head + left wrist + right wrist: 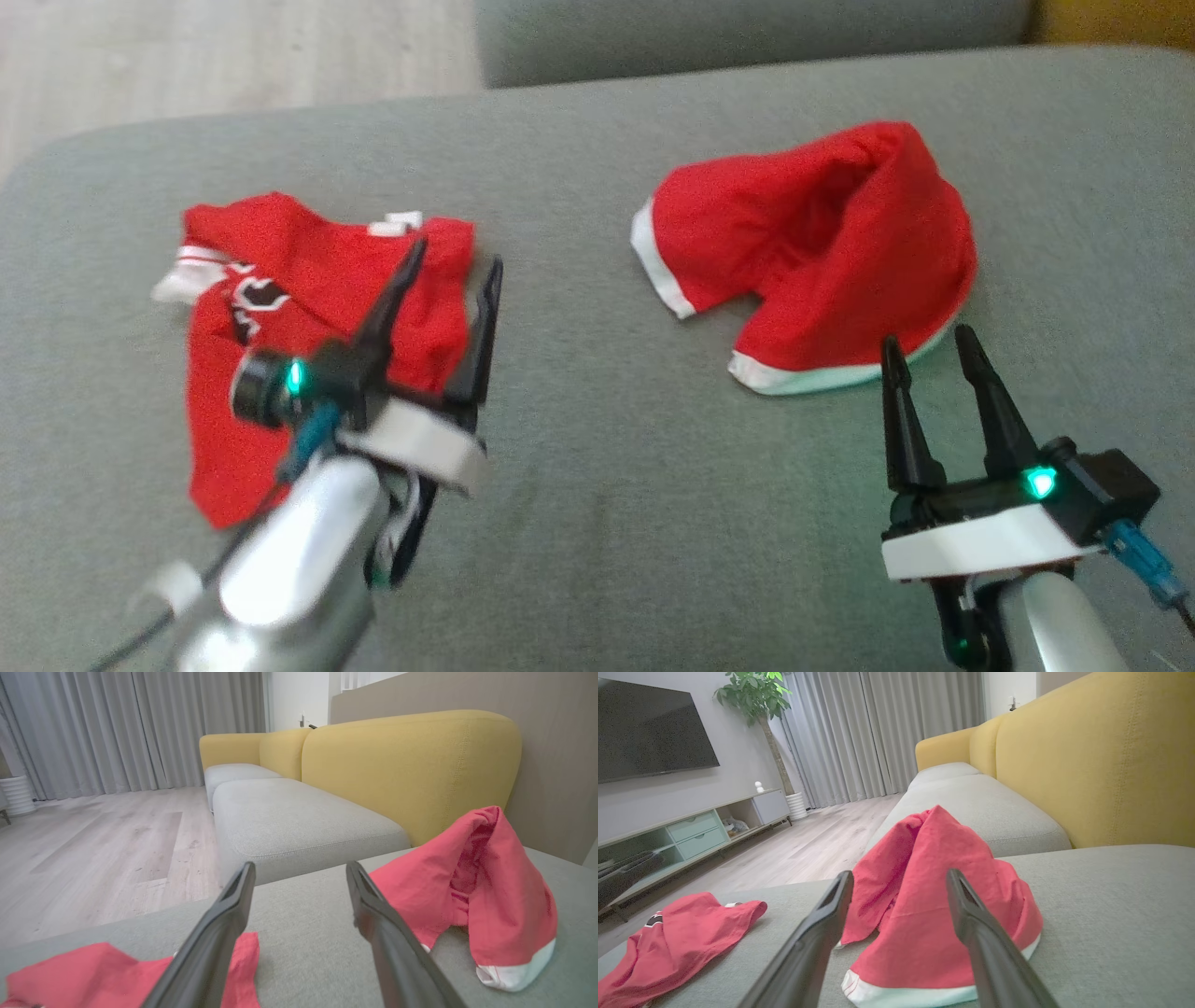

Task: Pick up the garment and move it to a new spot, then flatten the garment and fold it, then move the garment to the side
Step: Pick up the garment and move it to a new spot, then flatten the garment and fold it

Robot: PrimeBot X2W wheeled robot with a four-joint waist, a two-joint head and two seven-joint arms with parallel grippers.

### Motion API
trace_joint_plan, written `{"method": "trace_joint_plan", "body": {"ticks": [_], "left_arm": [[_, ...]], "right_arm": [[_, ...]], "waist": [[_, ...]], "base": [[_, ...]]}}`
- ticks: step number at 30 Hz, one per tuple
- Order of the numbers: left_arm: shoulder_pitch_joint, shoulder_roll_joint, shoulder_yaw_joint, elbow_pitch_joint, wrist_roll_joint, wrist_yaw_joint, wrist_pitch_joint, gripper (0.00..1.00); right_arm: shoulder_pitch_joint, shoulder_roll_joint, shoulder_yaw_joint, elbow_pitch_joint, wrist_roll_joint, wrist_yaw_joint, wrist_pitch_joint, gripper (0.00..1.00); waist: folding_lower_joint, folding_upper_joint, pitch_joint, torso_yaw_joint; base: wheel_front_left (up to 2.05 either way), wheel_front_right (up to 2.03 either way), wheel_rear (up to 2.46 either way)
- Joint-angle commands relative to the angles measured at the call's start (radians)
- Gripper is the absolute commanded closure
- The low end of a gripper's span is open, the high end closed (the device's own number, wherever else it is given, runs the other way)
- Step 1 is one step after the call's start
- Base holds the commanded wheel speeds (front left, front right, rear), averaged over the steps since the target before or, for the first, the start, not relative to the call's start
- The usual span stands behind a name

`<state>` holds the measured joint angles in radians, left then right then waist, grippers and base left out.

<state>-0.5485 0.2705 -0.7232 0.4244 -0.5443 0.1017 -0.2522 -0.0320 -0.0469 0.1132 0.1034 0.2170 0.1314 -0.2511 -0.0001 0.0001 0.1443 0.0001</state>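
Grey sofa cushion (597,485) carried both garments. Red shirt (327,271), bearing a black emblem, lay crumpled on the robot's left part of the cushion. Left gripper (457,254) stood over the shirt's right edge, fingers spread and released, grasping nothing; contact with the cloth could not be determined. Red shorts (822,233) with white trim lay bunched on the right part, well apart from the shirt. Right gripper (929,336) was likewise released and empty, its fingertips just at the white hem nearest the robot. Across the room, a white ribbed pot (797,806) held a leafy plant (754,690). TV cabinet (691,826) showed one open compartment containing an item too small to identify.
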Motion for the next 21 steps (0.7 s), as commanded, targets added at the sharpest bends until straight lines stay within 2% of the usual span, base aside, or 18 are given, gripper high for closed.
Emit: {"method": "trace_joint_plan", "body": {"ticks": [1,6,10,14,21], "left_arm": [[0.002,0.021,0.055,-0.059,0.026,0.015,-0.009,0.00],[0.172,-0.001,0.140,-0.160,0.091,0.062,-0.009,0.00],[0.277,-0.033,0.205,-0.209,0.128,0.065,-0.009,0.00],[0.332,-0.067,0.260,-0.227,0.169,0.057,-0.009,0.00],[0.349,-0.116,0.318,-0.220,0.228,0.008,-0.009,0.00]], "right_arm": [[-0.004,-0.003,0.014,-0.029,-0.010,-0.001,-0.011,0.00],[0.020,-0.003,0.004,-0.025,-0.019,-0.001,-0.011,0.00],[0.030,-0.003,0.002,-0.022,-0.020,-0.001,-0.011,0.00],[0.037,-0.003,0.008,-0.015,-0.024,-0.001,-0.011,0.00],[0.031,-0.003,0.012,-0.009,-0.033,-0.001,-0.011,0.00]], "waist": [[0.0001,-0.0001,-0.050,0.057],[0.0001,-0.0001,-0.074,0.081],[0.0001,-0.0001,-0.082,0.088],[0.0001,-0.0001,-0.086,0.087],[0.0001,-0.0001,-0.079,0.085]], "base": [[0.00,0.00,0.00],[0.00,0.00,0.00],[0.00,0.00,0.00],[0.00,0.00,0.00],[0.00,0.00,0.00]]}}
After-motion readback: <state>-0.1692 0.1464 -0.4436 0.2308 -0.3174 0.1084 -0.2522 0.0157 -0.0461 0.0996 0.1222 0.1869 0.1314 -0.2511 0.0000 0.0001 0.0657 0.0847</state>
